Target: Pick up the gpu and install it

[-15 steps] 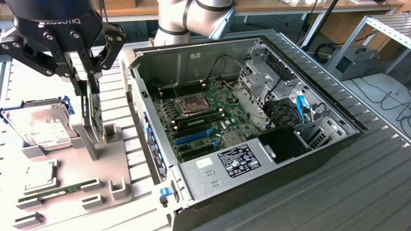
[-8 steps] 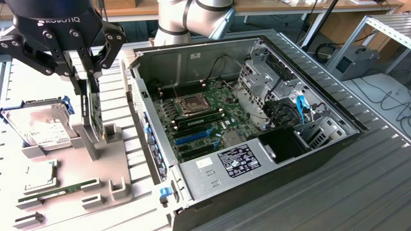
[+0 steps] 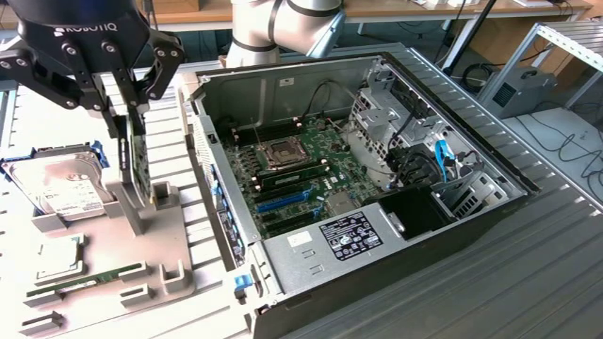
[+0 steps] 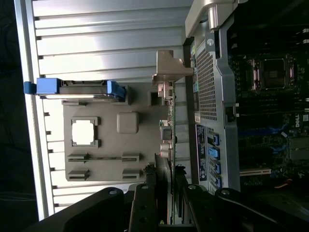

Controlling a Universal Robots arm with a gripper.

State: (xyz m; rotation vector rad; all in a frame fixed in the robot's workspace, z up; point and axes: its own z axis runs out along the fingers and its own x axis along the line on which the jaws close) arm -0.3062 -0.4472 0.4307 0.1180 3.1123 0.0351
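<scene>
The gpu [image 3: 140, 166], a slim dark card, stands on edge over the grey parts holder [image 3: 165, 265] at the exterior view's left. My gripper [image 3: 130, 131] comes down from above and is shut on the card's upper edge, one finger on each face. I cannot tell whether the card's lower edge still rests in the holder's slot. In the wrist view the gpu [image 4: 166, 130] runs edge-on away from my gripper [image 4: 165, 179], with its silvery end bracket [image 4: 170, 67] at the far end. The open computer case [image 3: 282, 85] lies just to the exterior view's right of the holder.
Inside the case, the motherboard [image 3: 301, 169] shows a blue slot [image 3: 282, 201] and a CPU socket [image 3: 282, 152]. A hard drive [image 3: 56, 187] in a blue frame stands in the holder beside the card, with a green memory stick [image 3: 75, 282] lower down. The case wall [image 4: 207, 87] is close to the card.
</scene>
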